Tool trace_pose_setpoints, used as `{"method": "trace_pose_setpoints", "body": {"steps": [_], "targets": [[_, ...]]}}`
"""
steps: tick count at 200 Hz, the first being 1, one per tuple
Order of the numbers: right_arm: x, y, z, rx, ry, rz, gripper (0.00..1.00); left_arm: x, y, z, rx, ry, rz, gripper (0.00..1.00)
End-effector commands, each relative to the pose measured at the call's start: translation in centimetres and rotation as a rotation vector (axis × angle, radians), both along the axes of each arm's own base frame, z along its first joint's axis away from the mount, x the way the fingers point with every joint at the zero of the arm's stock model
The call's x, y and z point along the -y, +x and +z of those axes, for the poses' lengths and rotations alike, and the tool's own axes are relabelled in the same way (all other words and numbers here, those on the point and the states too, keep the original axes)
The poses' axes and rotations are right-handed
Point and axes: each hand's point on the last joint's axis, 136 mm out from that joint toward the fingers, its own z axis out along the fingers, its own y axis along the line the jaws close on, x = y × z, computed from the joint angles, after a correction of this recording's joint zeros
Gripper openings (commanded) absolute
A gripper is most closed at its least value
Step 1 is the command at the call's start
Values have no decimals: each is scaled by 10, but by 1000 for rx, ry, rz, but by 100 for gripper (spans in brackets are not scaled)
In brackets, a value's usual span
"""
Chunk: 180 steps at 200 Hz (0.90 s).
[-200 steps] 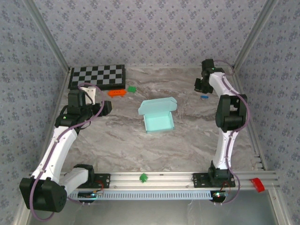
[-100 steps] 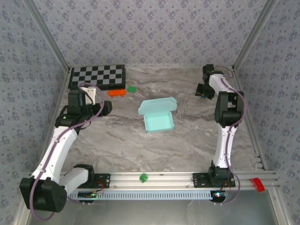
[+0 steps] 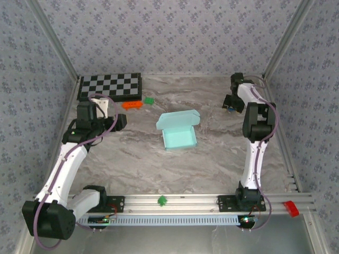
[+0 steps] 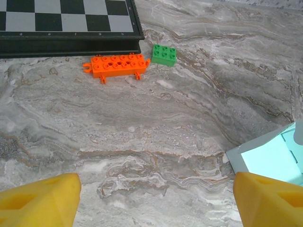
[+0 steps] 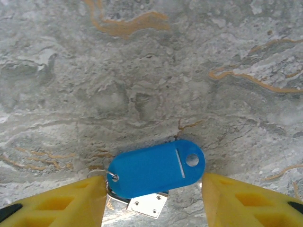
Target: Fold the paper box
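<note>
The right gripper [image 5: 154, 184] has come down over the blue key tag [image 5: 156, 168] near the far right corner of the worktop [image 3: 212, 164], and its jaws have spread. The yellow fingers now stand either side of the tag, which lies flat on the marble. We cannot tell whether they touch it. The left gripper [image 4: 156, 191] hangs unchanged near the left edge, its jaws wide and empty. The paper box [image 3: 178, 130] sits mid-worktop with its lid raised, well apart from both arms. We judge this a detour: the folding gains nothing until an arm turns to the box.
</note>
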Motion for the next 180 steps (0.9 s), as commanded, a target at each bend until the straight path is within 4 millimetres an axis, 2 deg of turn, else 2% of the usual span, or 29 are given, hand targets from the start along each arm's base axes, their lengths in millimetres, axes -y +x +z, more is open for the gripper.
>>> {"method": "trace_pose_setpoints", "body": {"steps": [1,99,111,142,180], "targets": [[4,1,-1,-8,26,-36,59,0,0,10,39,-17,-3,84],[-3,12,-15,9,161,-51,59,0,-1,10,43,-16,-3,84],[-3,14,-14,15,168,-53,56,-1,-1,11,43,-16,-1,84],[-4,14,-15,16,191,-55,43,-1,-1,11,45,-16,-1,84],[-4,11,-15,8,192,-46,36,-1,-1,10,42,-15,-1,84]]}}
